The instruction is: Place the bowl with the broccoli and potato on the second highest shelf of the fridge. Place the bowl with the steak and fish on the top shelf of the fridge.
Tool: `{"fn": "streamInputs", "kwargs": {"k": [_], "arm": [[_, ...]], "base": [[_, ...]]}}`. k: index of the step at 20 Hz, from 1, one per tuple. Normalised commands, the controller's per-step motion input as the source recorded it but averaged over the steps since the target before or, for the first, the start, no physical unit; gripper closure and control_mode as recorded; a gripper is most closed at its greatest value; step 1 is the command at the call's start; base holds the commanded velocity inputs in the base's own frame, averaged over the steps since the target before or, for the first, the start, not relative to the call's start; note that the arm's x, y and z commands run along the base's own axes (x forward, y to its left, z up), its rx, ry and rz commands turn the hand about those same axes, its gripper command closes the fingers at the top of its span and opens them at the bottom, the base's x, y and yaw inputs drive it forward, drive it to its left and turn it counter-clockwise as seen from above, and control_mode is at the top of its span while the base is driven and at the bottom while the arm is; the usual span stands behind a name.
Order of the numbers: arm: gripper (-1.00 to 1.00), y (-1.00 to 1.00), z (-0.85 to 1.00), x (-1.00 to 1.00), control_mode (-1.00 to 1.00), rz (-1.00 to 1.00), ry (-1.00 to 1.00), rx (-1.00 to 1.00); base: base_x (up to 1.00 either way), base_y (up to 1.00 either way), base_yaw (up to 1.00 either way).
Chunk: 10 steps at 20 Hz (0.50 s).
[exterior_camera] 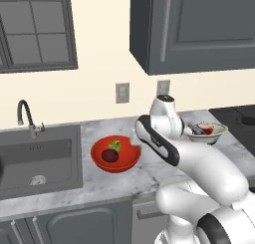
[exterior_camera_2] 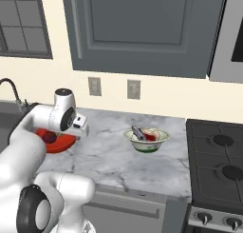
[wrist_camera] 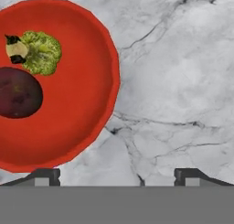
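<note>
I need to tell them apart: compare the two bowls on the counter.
The red bowl is plain red; the pale bowl is whitish with a green base. The red bowl holds the broccoli and potato; the pale bowl holds the steak and fish. Both sit upright on the marble counter.

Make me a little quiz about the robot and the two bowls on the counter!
1. True or false: the red bowl holds the broccoli and the potato.
2. Which bowl sits nearer the stove: A) the red bowl, B) the pale bowl with the fish?
3. Fill in: the hand is ____, holding nothing.

Key: 1 true; 2 B; 3 open.
</note>
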Motion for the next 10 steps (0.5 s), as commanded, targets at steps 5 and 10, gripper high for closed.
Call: {"fn": "streamInputs", "kwargs": {"k": [5, 10], "arm": [[-1.00, 0.21, -0.43, 0.13, -1.00, -0.03, -0.06, 0.00], [-1.00, 0.11, -0.32, 0.26, -1.00, -0.04, 0.00, 0.04]], "base": [[0.00, 0.00, 0.00], [0.00, 0.00, 0.00]]}}
